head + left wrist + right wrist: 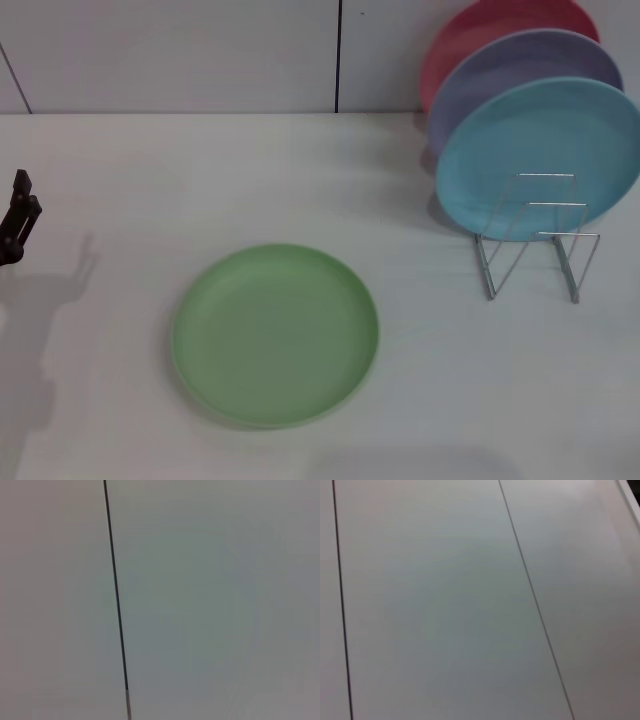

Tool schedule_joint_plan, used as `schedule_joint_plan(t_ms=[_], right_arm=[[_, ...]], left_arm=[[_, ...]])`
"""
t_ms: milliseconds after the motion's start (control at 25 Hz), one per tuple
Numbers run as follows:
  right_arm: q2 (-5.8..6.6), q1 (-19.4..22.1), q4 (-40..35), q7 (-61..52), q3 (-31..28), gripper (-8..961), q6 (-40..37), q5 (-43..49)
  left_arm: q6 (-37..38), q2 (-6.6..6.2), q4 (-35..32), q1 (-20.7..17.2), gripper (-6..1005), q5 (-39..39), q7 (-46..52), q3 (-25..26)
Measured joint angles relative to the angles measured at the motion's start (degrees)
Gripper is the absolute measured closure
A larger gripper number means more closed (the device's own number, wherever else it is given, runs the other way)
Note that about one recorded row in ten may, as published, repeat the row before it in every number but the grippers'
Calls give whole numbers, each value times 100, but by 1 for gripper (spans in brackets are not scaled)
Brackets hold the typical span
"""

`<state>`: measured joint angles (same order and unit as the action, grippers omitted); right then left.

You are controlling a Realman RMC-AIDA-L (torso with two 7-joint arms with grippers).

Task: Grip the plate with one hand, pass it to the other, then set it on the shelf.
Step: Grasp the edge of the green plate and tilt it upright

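The light green plate (275, 335) lies flat on the white table, near the front centre in the head view. The silver wire shelf (540, 240) stands at the right, with several plates standing in it. My left gripper (18, 215) shows as a dark tip at the far left edge, well left of the plate and apart from it. My right gripper is out of view. Both wrist views show only plain wall panels with dark seams.
A light blue plate (540, 160), a lavender plate (520, 75) and a pink plate (500, 30) stand upright in the shelf at the back right. The wall runs along the table's (200, 180) far edge.
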<state>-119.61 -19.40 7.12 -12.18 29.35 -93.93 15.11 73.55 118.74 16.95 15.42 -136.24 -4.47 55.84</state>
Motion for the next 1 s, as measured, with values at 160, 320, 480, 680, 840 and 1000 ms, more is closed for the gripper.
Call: schedule_joint_plan(t_ms=[160,320,480,680,840,1000], right_arm=[[4,-18,0,0,-1,124,-39,144],[16,-15,-1,-1,-1,124,-43,507],[30,-20,-36,19,1,124,-22,1018],[41,-66,-50,22,0,124,20,1146],[46,-87,-54,18,0,125,104,1154],[52,-102,-85,22,0,125,269,1259]], left_arm=[[2,4,13,-8,128,0,3,-40],[-36,-37,159,-15,129,1,36,-180],[-665,-248,1137,-227,128,-207,-172,-165],[-3244,-744,3687,-838,129,-611,-797,458],[-5350,-753,5299,-1284,133,-827,-960,1214],[-8350,-497,7073,-1542,134,-1072,-1035,2196]])
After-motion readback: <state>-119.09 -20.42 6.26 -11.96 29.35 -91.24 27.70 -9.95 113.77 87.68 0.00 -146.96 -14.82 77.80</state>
